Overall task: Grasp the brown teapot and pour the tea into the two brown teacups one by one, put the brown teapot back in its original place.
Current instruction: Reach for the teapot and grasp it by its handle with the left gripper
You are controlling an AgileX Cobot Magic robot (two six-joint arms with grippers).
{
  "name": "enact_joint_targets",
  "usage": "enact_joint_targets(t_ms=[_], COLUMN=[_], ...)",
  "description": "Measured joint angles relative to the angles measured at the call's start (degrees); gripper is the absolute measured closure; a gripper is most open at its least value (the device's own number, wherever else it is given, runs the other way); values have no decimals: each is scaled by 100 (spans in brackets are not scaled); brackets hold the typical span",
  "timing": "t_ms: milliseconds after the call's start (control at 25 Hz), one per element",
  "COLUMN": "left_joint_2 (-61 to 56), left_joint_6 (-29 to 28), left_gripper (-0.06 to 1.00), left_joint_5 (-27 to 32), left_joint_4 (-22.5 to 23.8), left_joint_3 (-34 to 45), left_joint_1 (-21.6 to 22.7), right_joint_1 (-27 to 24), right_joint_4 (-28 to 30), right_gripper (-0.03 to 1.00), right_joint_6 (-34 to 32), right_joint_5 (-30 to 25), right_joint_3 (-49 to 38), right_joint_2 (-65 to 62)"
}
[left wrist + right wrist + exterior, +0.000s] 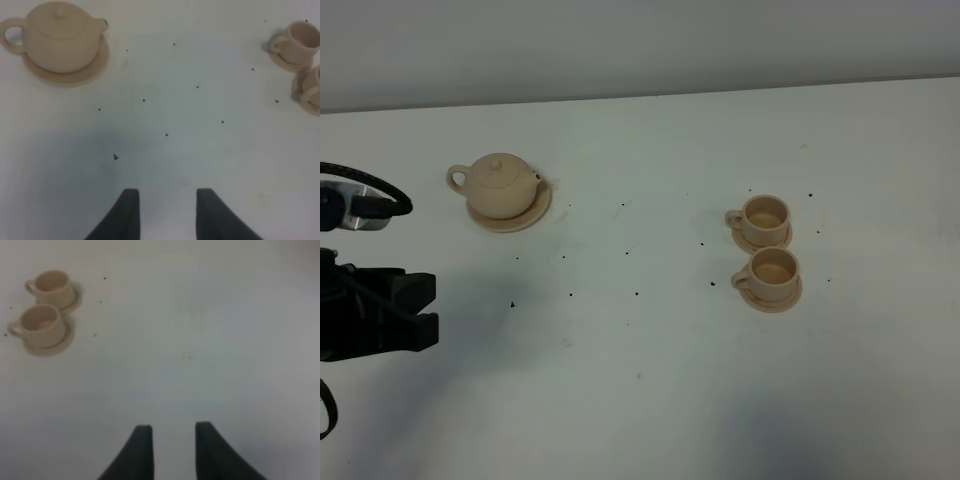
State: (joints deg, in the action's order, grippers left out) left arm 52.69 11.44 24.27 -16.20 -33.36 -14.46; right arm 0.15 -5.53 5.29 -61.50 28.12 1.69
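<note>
The brown teapot (498, 184) (59, 36) sits upright with its lid on, on the wide tan saucer that is its original place (536, 213) (97, 64), at the far left of the table. Two brown teacups stand on small saucers at the right, one (764, 217) (297, 40) (50, 286) behind the other (773, 272) (314, 86) (40, 324). My left gripper (425, 305) (167, 192) is open and empty, high over bare table well short of the teapot. In its wrist view my right gripper (172, 427) is open and empty, far from the cups.
The white table (650, 370) carries small dark specks (636, 293) scattered between the teapot and the cups. A pale wall runs along the table's far edge. The left arm's black body and cable fill the left edge of the high view.
</note>
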Motion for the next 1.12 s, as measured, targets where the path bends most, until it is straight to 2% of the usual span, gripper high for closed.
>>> enact_joint_targets(t_ms=[200, 400, 600, 840, 960, 1120], left_joint_2=[842, 1684, 2293, 3076, 3552, 4216], left_joint_6=[0, 118, 727, 1185, 1619, 1885], left_gripper=[62, 62, 62, 62, 62, 62], left_joint_5=[294, 773, 1024, 1417, 1847, 2373], left_joint_4=[371, 644, 671, 721, 1001, 1554], left_joint_3=[-480, -1340, -2114, -2765, -3239, -4113], left_joint_1=[0, 0, 0, 0, 0, 0], right_joint_1=[0, 0, 0, 0, 0, 0], right_joint_4=[-6, -1, -1, -1, -1, -1], right_gripper=[73, 73, 73, 73, 73, 73], right_joint_6=[-49, -66, -76, -76, -76, -76], right_joint_5=[0, 0, 0, 0, 0, 0], right_joint_3=[0, 0, 0, 0, 0, 0], right_joint_2=[0, 0, 0, 0, 0, 0])
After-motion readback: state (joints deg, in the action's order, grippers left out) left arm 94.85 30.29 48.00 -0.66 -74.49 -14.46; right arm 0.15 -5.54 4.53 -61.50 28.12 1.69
